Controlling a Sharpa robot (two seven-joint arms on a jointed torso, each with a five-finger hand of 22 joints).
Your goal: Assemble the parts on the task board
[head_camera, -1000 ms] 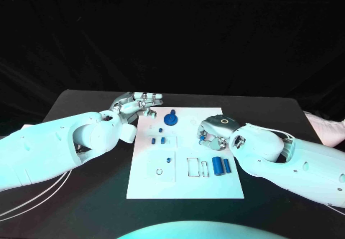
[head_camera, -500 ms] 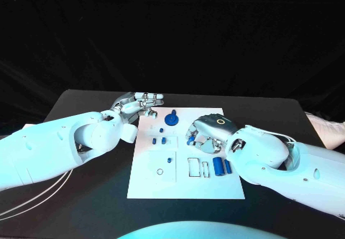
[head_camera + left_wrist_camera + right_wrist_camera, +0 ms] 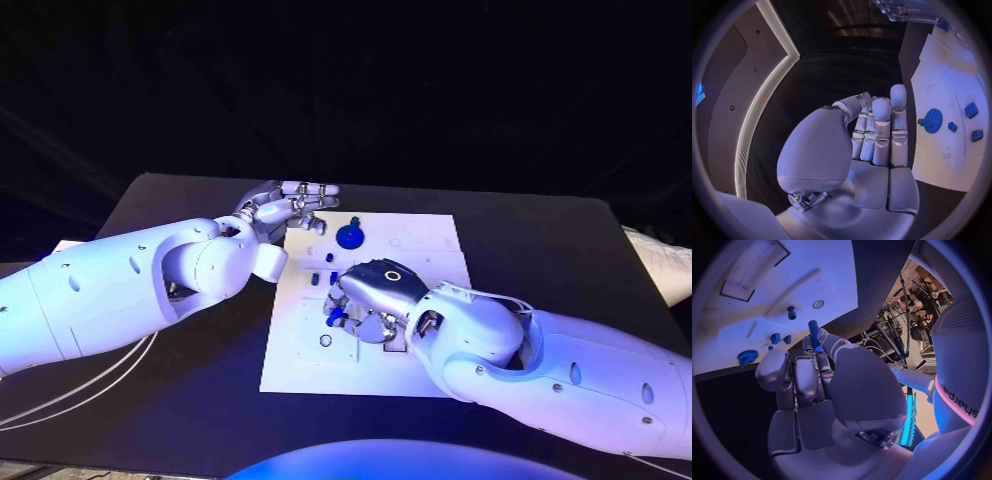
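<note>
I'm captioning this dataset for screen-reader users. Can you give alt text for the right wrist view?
The right hand pinches a blue cylinder at its fingertips, above the white task board. On the board lie a blue gear, two small blue blocks, a blue peg and a small ring.

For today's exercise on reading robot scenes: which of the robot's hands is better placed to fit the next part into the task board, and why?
The right hand: it hangs over the task board and pinches a blue cylinder. The left hand holds nothing beside the board's far edge.
</note>
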